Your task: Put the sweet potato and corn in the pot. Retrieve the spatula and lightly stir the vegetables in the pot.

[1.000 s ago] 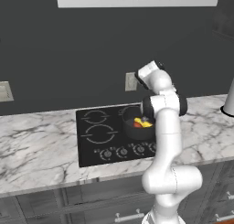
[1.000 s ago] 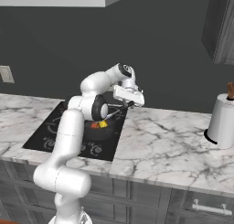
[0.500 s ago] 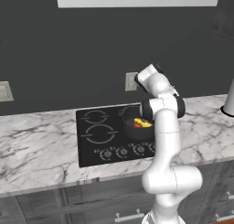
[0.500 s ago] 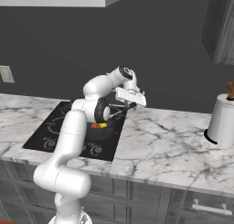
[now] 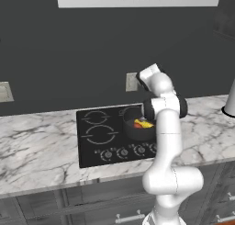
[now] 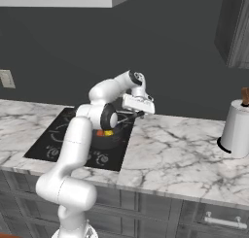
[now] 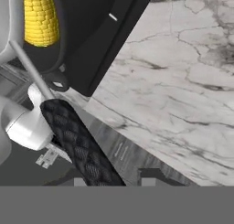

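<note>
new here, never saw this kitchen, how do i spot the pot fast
Find the black cooktop set into the marble counter. The pot is the round dark vessel on its right side, just behind the white arm. Nothing else there holds the yellow corn and something orange beside it.

Pincer (image 6: 140, 113) (raised, wrist bent) grips something dark.

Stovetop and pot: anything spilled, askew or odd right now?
Nothing stands out. The round dark pot sits upright on the black cooktop, with the yellow corn cob and the orange-brown sweet potato inside it. Nothing lies spilled on the white marble counter. The gripper holds a black-handled spatula near the pot.
</note>
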You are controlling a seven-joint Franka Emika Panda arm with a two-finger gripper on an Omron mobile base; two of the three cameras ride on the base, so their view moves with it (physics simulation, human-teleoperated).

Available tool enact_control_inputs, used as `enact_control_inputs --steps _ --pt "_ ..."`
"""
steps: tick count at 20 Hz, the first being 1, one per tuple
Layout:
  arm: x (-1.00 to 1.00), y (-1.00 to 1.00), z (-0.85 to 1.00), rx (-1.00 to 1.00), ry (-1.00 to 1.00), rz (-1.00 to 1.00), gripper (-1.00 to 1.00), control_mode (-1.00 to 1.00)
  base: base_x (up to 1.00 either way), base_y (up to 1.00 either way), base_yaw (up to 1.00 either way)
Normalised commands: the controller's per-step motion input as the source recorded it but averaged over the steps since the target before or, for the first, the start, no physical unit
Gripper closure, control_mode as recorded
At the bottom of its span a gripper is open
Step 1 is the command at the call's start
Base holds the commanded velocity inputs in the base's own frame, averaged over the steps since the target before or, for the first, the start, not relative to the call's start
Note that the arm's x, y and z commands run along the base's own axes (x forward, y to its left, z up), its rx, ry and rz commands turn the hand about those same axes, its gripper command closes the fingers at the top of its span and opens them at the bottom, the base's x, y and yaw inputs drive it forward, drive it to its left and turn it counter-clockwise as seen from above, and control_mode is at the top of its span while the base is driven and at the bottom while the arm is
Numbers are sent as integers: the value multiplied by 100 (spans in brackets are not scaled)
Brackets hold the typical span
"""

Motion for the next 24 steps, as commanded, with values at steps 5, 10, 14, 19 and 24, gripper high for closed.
enact_control_inputs --steps 5,10,14,19,24 --pt "-9 5 -18 -2 -20 0 100 -100 0 0 0" --pt "-12 0 0 -7 -5 1 100 -100 0 0 0" --pt "-21 0 5 -3 -9 12 100 -100 0 0 0" --pt "0 0 0 0 -22 15 100 -100 0 0 0" --pt "0 4 -7 0 -18 10 100 -100 0 0 0"
